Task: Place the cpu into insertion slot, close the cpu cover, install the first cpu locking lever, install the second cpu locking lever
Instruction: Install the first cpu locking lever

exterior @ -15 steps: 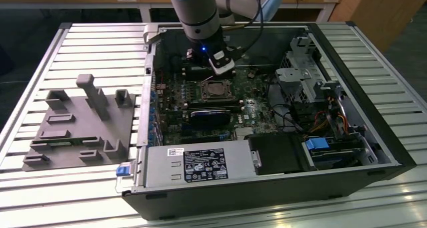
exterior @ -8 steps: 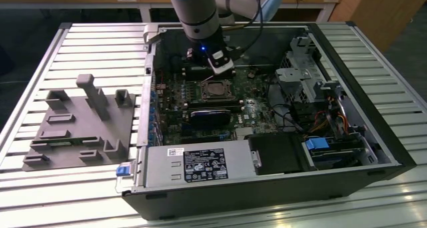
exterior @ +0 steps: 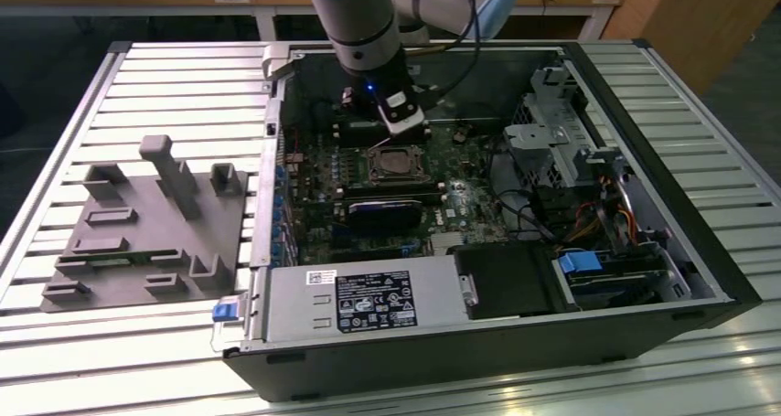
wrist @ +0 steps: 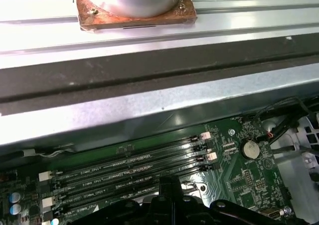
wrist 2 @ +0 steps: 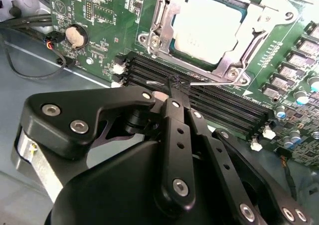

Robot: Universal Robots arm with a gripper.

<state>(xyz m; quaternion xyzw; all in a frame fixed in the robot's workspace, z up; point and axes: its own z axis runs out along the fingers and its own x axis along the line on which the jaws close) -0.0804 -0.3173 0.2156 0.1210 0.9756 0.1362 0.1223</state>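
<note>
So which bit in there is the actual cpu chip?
Look inside the open computer case, at the green motherboard. Beside the long black memory slots sits a silver frame; the cpu is the pale, flat metal square inside it.

The exterior view looks steeply down on the whole open case (exterior: 513,361). Both wrist views sit close above its memory slots (wrist 2: 224,108) (wrist: 124,167).

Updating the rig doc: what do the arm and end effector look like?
The arm is a grey tube with a pale blue joint cap, black cables running beside it, and a small blue light near the wrist. The end effector is matte black, built of jointed bars with silver bolt heads.
</note>
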